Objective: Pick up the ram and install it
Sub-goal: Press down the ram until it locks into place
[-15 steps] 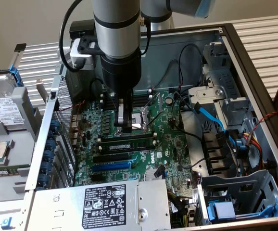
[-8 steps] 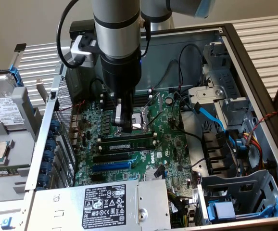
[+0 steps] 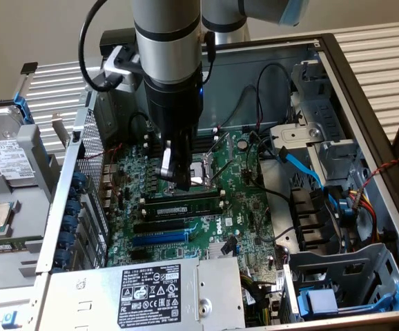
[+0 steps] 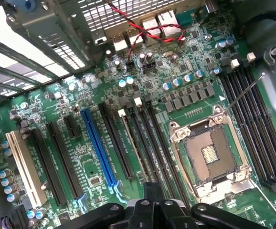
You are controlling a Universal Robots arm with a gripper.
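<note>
The silver-and-black robot arm reaches down into the open computer case, and its dark hand (image 3: 177, 181) hangs just above the middle of the green motherboard (image 3: 251, 207), close over the square metal processor socket (image 3: 203, 176). The hand is pinched fully shut, and I can see nothing between its fingers.

The ram (image 3: 186, 204), a long thin green stick with a row of black chips, lies along one of the black memory slots just below the hand in the centre of the exterior view. It looks seated in that slot, or at least resting in it; whether the end clips have latched I cannot tell. In the wrist view a pale thin edge stands in one slot (image 4: 128, 143) right of the glossy blue plastic expansion slot (image 4: 99, 148), which may be the same stick.

The risks here are plain enough. The bare socket (image 4: 209, 155) shows its gold contact field, fragile and close under the hard fingers; a small drift sideways could bend pins. If the stick sits crooked, pressing down could crack the board or chip its edge. Loose black cables (image 3: 268, 148) and a twisted red-and-black wire (image 4: 147, 28) hang near, ready to snag the wrist. The stamped steel case walls (image 3: 82, 179) are perforated and sharp-edged.
</note>
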